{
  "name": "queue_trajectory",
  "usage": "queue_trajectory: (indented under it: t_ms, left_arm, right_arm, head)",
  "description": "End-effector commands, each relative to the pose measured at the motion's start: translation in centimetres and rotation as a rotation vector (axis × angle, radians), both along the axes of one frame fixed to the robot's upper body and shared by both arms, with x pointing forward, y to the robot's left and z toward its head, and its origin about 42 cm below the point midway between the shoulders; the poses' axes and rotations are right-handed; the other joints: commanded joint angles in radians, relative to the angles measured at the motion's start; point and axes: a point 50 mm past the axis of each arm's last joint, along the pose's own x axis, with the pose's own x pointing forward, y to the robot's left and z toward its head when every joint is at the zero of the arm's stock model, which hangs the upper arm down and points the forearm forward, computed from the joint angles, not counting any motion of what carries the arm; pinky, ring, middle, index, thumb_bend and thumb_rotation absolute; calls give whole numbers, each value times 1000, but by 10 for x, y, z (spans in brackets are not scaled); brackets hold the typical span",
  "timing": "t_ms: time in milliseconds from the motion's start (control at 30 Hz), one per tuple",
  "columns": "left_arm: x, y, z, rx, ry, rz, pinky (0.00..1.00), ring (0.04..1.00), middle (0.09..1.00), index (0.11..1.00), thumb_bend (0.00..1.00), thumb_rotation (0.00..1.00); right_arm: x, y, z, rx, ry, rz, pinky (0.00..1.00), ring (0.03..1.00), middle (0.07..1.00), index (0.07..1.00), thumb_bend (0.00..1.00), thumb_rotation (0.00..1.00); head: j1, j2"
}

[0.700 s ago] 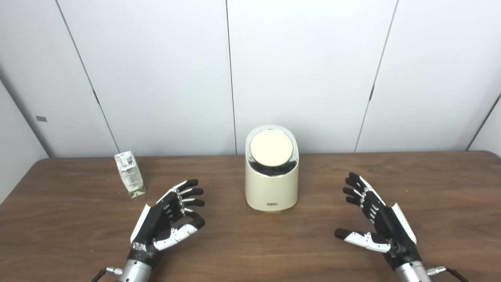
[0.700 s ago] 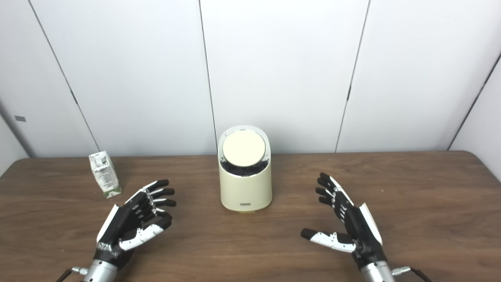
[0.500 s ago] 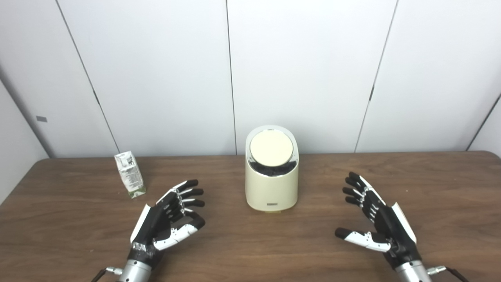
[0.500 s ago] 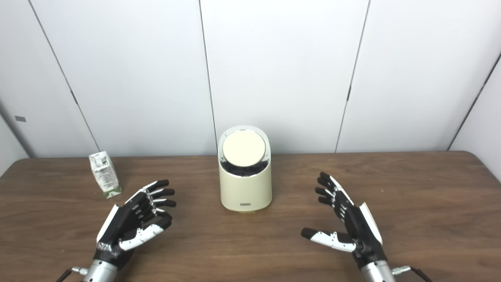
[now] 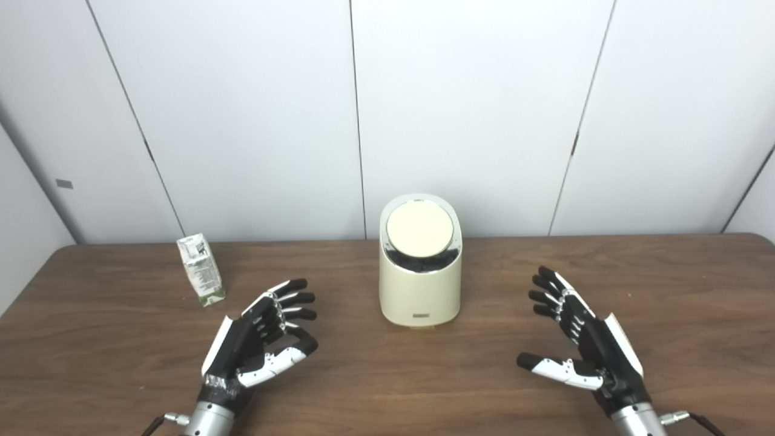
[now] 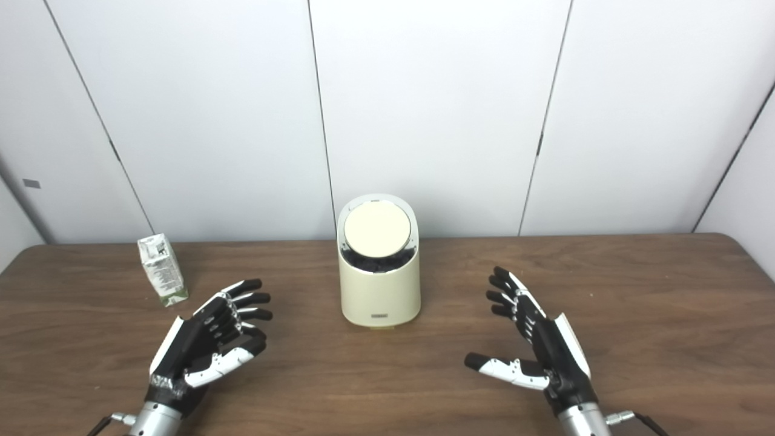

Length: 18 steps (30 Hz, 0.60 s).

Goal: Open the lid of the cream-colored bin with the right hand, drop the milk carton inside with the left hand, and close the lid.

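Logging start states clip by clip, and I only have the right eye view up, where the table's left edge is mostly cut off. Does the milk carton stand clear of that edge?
Observer: Yes. The left eye view shows the left edge of the table running down to the picture's border, and the milk carton stands upright well in from it.
Operator: And the left hand, relative to that edge?
Observer: The left hand, open with its fingers apart, sits farther from that edge than the carton does, between the carton and the cream-colored bin.
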Motion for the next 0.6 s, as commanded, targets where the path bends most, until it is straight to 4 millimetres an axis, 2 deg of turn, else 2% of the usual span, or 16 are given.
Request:
queue_trajectory:
  t_ms: [0,200,400,567]
  left_arm:
    - [11,1,13,-3,-74,-1,535,683,766,843,770,229]
    - [18,3,11,25,-86,-2,544,688,775,847,774,224]
    - [18,1,8,15,-87,5,548,691,769,847,755,205]
    - [19,1,7,16,-79,4,551,685,763,841,782,217]
  right_arm:
    - [10,10,20,9,-63,0,769,838,888,922,817,383]
    - [30,19,41,-6,-138,3,770,845,892,922,776,326]
    - [48,25,66,-25,-145,-57,801,859,901,925,820,380]
    - [61,31,85,-46,-171,-80,784,879,913,920,796,390]
  head:
    - [2,-2]
    - [-2,-22]
    - [-2,-26]
    - [-1,-22]
